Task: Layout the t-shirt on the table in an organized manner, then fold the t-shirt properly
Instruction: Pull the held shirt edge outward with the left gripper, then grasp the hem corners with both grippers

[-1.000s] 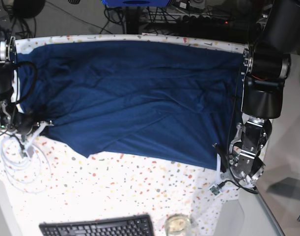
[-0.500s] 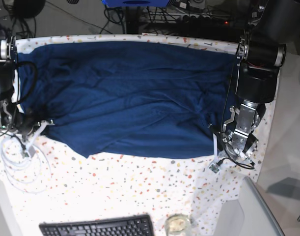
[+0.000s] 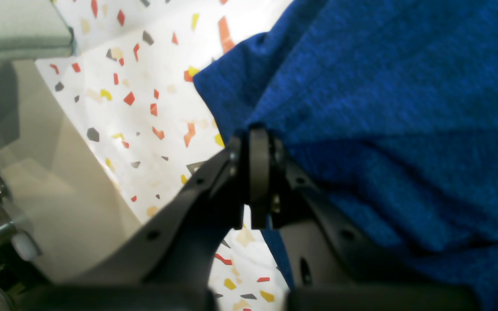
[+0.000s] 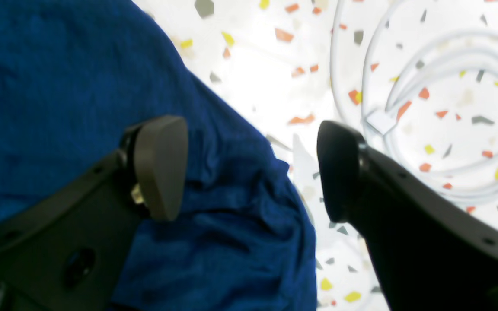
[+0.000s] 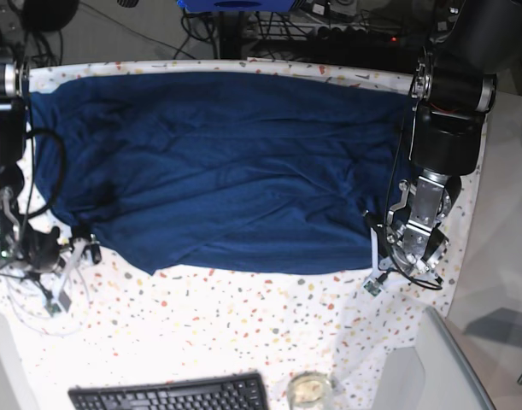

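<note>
The dark navy t-shirt [image 5: 226, 162] lies spread and wrinkled across the far half of the speckled table [image 5: 226, 325]. My left gripper [image 5: 384, 249] is at the shirt's near right corner. In the left wrist view it [image 3: 260, 144] is shut on the edge of the t-shirt [image 3: 383, 108], with blue cloth showing between the fingers. My right gripper [image 5: 83, 244] is at the shirt's near left corner. In the right wrist view it [image 4: 249, 172] stands open just above the edge of the t-shirt [image 4: 59, 65], one finger over cloth and the other over the table [image 4: 266, 65].
A coiled white cable [image 4: 448, 129] lies on the table beside the right gripper. A black keyboard [image 5: 171, 395] and a glass [image 5: 309, 391] sit at the near edge. A plain grey surface [image 5: 431, 367] borders the near right corner.
My right gripper has opened and let go of the shirt's left corner, and has drawn back slightly. My left gripper pulled the right corner down and inward, then held still.
</note>
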You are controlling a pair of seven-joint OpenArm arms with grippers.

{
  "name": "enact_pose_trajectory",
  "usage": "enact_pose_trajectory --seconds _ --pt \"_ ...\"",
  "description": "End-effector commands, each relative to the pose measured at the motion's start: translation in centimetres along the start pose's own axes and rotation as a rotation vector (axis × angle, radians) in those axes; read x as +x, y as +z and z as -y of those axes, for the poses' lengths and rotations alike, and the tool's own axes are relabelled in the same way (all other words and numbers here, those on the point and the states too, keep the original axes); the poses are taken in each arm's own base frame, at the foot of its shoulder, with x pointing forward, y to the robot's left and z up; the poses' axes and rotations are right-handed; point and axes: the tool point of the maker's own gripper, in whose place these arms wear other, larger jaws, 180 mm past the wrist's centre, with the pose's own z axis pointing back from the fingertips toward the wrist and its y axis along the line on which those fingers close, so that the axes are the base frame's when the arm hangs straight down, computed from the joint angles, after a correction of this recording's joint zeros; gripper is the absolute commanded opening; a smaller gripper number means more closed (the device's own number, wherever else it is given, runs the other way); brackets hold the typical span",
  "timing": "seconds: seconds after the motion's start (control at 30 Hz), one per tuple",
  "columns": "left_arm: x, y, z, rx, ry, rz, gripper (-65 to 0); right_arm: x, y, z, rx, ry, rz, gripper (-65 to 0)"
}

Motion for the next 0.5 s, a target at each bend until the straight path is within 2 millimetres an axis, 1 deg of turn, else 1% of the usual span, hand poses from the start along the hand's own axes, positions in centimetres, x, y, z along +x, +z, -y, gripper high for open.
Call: enact_pose_trajectory --seconds 0.0,0.07,0.17,0.23,0.27,0.33,0.47 --pt "1.6 0.6 -2.1 0.046 0.011 0.040 -65.0 3.3 0.5 0.2 0.006 -0.002 0.074 -20.4" --pt "1.7 0.6 -2.2 0.047 0.011 0.041 -65.0 3.9 -0.1 0.4 0.019 -0.030 0.061 -20.3" --pt "1.7 0.6 -2.2 0.048 0.012 0.042 -65.0 4.3 -2.0 -1.3 0.061 -0.024 0.036 -20.1" --pt "1.8 0.6 -2.2 0.048 0.012 0.043 -65.0 3.2 -3.4 -2.0 0.077 -0.012 0.009 -20.1" --pt "1.8 0.6 -2.2 0.048 0.012 0.042 -65.0 3.0 -3.8 -2.1 0.080 -0.008 0.002 -20.1" --pt "1.7 0.6 -2.2 0.047 0.011 0.039 -65.0 2.3 -4.7 -3.0 0.097 -0.013 -0.015 -20.1" --pt "1.6 0.6 -2.2 0.048 0.011 0.039 -65.0 0.6 -5.6 -3.2 0.100 -0.057 -0.023 -20.1"
